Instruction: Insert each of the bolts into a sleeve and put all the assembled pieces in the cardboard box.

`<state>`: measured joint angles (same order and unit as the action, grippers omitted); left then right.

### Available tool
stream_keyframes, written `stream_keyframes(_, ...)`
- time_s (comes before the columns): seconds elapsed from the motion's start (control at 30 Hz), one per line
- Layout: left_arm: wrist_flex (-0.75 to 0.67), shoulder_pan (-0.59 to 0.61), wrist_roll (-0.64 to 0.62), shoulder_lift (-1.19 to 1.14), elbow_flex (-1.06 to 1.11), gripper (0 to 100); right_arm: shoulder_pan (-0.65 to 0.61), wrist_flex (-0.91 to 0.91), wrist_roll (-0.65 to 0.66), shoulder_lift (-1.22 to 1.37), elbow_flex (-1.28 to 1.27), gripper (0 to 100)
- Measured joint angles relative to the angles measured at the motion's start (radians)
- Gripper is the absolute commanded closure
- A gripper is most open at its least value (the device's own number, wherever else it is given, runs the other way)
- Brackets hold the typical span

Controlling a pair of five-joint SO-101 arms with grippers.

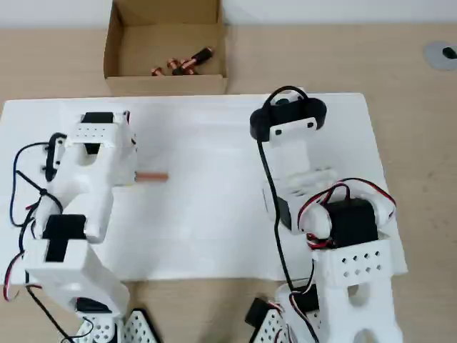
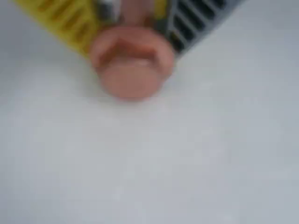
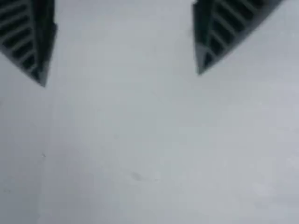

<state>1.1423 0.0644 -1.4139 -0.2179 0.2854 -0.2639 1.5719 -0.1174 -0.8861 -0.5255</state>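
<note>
In the left wrist view my left gripper (image 2: 131, 46) is shut on a copper piece (image 2: 131, 70), seen end-on between a yellow finger (image 2: 70, 21) and a dark ribbed one, just above the white mat. From above, that copper piece (image 1: 151, 176) sticks out sideways from the left arm toward the mat's middle. My right gripper (image 3: 121, 74) is open, its dark ribbed fingers (image 3: 28, 42) wide apart over bare mat with nothing between them. The cardboard box (image 1: 118, 50) stands behind the mat and holds several copper pieces (image 1: 182, 64).
A white mat (image 1: 214, 221) covers the wooden table between the arms. The right arm (image 1: 289, 121) stretches over the mat's far right part. A grey round fitting (image 1: 439, 53) is set into the table at the far right.
</note>
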Motion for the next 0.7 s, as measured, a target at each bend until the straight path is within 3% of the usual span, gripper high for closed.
stream_keyframes(0.17,0.034,0.003,0.0,-0.012,-0.041,99,0.0,0.0,0.0,0.0,0.0,75.2)
stream_keyframes(0.33,0.249,0.003,0.046,-0.018,-0.269,99,0.0,0.0,0.0,0.0,0.0,75.2)
stream_keyframes(0.5,0.552,-0.038,0.29,-0.018,-0.69,100,0.0,0.055,-0.029,0.0,0.005,75.2)
stream_keyframes(0.6,0.592,-0.072,0.505,-0.009,-0.873,100,0.0,0.124,-0.104,0.0,0.057,75.2)
stream_keyframes(0.7,0.603,-0.078,0.686,0.028,-0.918,100,0.0,0.13,-0.137,0.0,0.081,75.2)
